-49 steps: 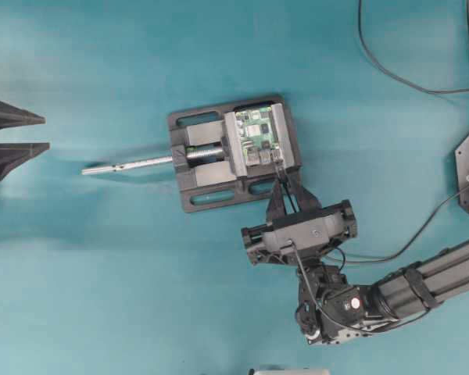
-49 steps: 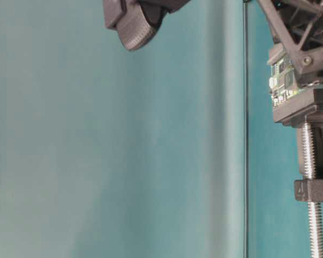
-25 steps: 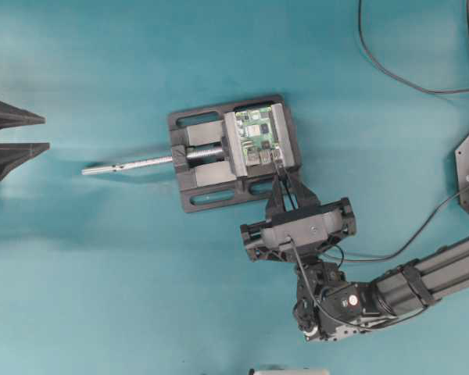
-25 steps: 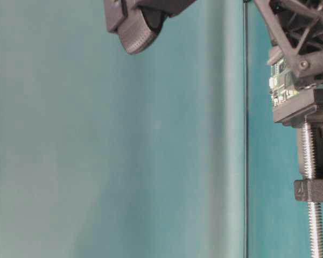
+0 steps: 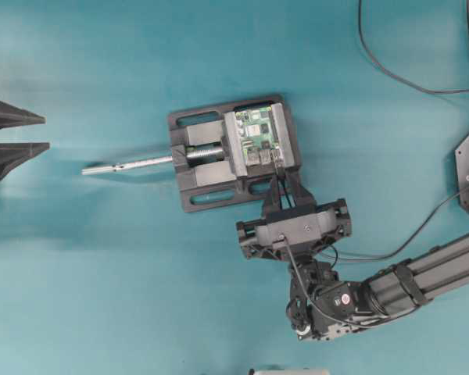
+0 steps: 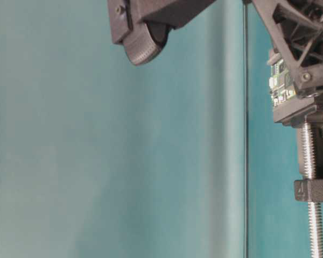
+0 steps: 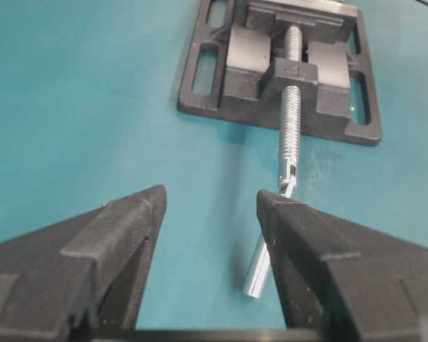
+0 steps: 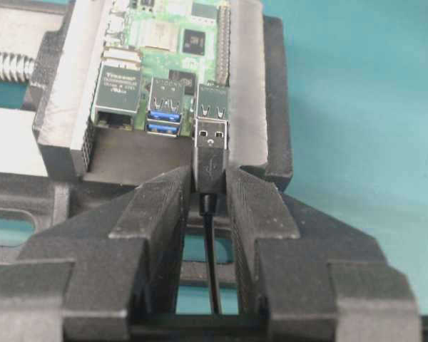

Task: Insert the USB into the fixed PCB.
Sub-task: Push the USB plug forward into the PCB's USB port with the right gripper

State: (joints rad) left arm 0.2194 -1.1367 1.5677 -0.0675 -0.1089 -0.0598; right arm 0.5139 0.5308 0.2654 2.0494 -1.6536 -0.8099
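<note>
At far left of the overhead view the left gripper (image 5: 19, 133) waits wide apart and empty, clear of the work. Mid-frame, the vise (image 5: 207, 168) clamps the PCB (image 8: 171, 43) so it can't shift under a push. Lower right, the right gripper (image 8: 210, 187) pinches the USB (image 8: 212, 146), its metal tip lined up at a port mouth.

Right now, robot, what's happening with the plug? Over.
Right end effector shut on the USB, tip at the fixed PCB port mouth, not yet in. Left end effector open, away. Nothing blocking.
</note>
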